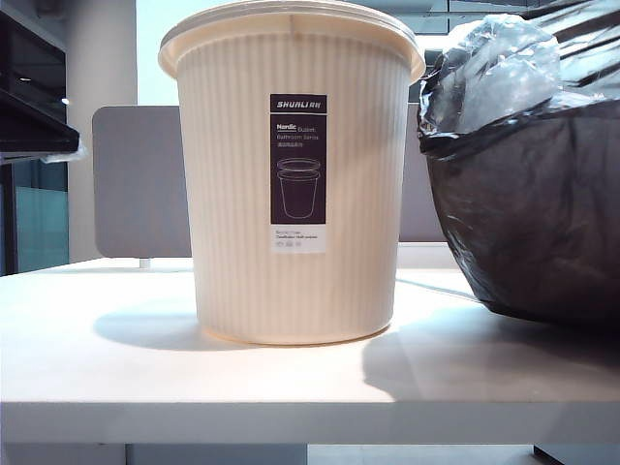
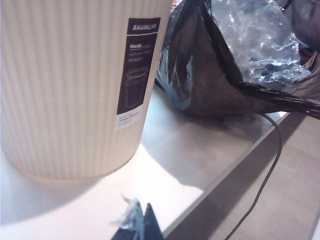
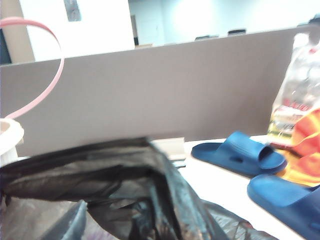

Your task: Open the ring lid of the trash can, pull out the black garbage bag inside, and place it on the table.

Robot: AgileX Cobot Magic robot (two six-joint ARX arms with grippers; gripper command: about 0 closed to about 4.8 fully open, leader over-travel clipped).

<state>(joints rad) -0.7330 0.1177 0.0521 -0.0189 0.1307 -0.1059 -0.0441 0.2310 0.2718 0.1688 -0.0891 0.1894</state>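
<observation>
A: Table (image 1: 116,349), can (image 1: 291,194), bag (image 1: 533,203)?
B: Can stood mid-table; bag lay on the table just right of it.
A: Lid (image 3: 42,60)?
B: Pink hoop raised above the can's rim.
A: Claws?
B: Left gripper (image 2: 137,225) pressed together near the can's base. Right gripper unseen above the bag; spread unclear.

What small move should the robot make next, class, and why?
Probably lift the right end effector clear of the black garbage bag. The bag already rests on the table beside the trash can, and the right wrist view looks just over its crumpled top; the left end effector's tips show in the left wrist view.
</observation>
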